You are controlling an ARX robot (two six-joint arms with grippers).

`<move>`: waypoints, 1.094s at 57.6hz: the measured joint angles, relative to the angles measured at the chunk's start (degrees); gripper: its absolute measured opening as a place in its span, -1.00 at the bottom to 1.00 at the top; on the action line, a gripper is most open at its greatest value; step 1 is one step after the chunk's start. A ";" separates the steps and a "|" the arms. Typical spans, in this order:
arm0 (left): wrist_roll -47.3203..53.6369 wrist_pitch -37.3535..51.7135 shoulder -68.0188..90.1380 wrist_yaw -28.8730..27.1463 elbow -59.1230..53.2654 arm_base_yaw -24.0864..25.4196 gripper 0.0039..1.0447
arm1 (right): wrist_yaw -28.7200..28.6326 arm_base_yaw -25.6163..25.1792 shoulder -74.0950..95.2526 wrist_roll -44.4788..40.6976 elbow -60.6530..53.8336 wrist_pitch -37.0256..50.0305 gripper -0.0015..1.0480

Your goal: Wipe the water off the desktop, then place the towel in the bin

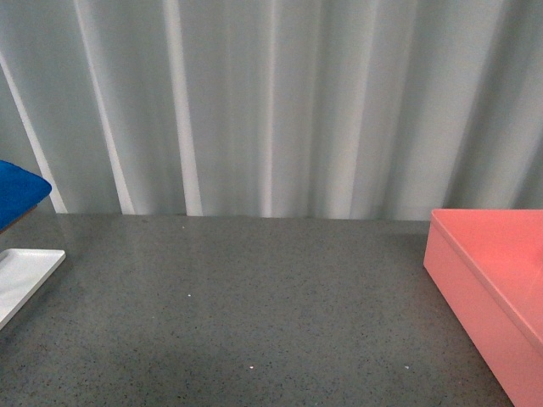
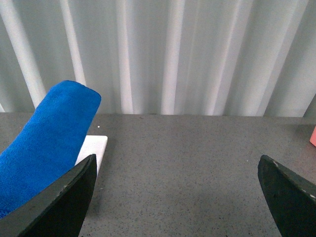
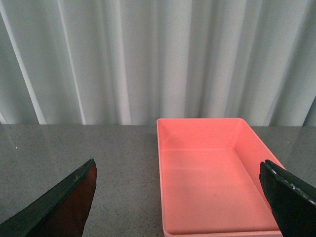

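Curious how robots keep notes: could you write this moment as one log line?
left gripper open, beside towel | right gripper open, facing bin | bin empty | towel not in bin

I see the dark grey, speckled, stone-like desktop (image 1: 254, 322) carrying a flat white tray (image 1: 25, 267) at its left edge and a salmon-pink rectangular plastic bin (image 1: 475, 305) at its right.

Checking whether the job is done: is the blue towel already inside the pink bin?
No, the bin shows only bare pink floor in the right wrist view, while the towel is over by the white tray.
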 joint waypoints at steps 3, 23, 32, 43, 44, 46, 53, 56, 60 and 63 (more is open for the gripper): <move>0.00 0.00 0.00 0.00 0.00 0.00 0.88 | 0.00 0.00 0.00 0.00 0.00 0.00 0.87; 0.00 0.00 0.00 0.00 0.00 0.00 0.88 | -0.02 0.00 0.00 0.00 0.00 0.00 0.87; 0.00 0.00 0.00 0.00 0.00 0.00 0.88 | 0.00 0.00 0.00 0.00 0.00 0.00 0.87; 0.00 0.00 0.00 0.00 0.00 0.00 0.88 | 0.00 0.00 0.00 0.00 0.00 0.00 0.87; 0.00 0.00 0.00 0.00 0.00 0.00 0.88 | -0.02 0.00 0.00 0.00 0.00 0.00 0.87; 0.00 0.00 0.00 0.00 0.00 0.00 0.88 | 0.00 0.00 0.00 0.00 0.00 0.00 0.87; -0.35 -0.92 0.70 1.03 0.31 0.26 0.88 | -0.02 0.00 0.00 0.00 0.00 0.00 0.87; -3.72 -12.02 6.21 6.75 4.57 0.94 0.88 | 0.02 0.00 0.00 0.00 0.00 0.00 0.87; -8.15 -25.42 18.01 8.94 11.61 -0.98 0.88 | -0.22 0.00 0.00 -0.02 0.00 0.00 0.87; -10.23 -27.30 24.55 7.21 14.34 -3.19 0.88 | -0.07 0.00 0.00 0.00 0.00 0.00 0.87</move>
